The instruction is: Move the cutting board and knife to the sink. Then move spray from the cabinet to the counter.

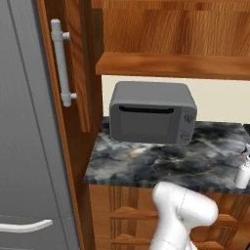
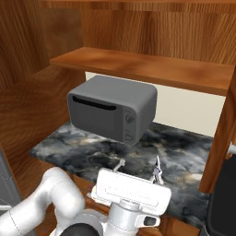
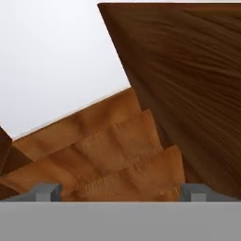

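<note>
A: The claw (image 3: 120,190) is standing released, its two dark fingertips (image 3: 46,190) set wide apart with nothing between them, pointing up at the wooden planks and a pale wall.

B: And in the right base view?

A: The gripper (image 2: 138,169) is sitting low in front of the counter (image 2: 184,152), thin tips pointing upward, again gripping nothing.

B: Where is the spray?

A: The spray (image 1: 243,171) is standing upright on the counter at the far right edge of the left base view, near the front rim, well apart from the grey microwave (image 1: 152,112).

B: And the cabinet?

A: The cabinet (image 1: 73,63) door is hanging open beside the grey fridge (image 1: 24,122), its bar handle (image 1: 62,62) facing out, with the shelf (image 1: 171,63) running above the microwave.
</note>
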Controlling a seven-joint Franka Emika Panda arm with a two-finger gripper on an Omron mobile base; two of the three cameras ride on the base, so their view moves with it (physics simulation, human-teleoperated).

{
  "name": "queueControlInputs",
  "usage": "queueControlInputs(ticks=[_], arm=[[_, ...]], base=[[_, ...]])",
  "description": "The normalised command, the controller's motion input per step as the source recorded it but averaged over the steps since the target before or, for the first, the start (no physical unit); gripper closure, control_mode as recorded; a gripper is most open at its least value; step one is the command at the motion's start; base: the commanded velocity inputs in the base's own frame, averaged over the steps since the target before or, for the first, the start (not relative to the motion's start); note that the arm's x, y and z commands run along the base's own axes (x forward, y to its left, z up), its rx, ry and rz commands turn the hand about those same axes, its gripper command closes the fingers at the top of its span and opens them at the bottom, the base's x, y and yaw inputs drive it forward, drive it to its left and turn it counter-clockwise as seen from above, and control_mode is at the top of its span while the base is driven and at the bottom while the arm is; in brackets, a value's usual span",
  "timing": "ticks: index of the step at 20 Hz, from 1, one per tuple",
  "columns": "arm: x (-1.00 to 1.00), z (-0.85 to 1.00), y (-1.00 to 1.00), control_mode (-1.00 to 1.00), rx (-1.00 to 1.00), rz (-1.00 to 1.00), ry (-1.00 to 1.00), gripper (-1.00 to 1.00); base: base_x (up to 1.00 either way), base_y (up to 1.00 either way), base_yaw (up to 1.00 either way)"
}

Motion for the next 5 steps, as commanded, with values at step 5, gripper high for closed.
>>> queueControlInputs(ticks=[5], arm=[[-0.46,0.41,1.0,-1.0,-0.11,0.0,-0.22,-1.0]], base=[[0.0,0.0,0.0]])
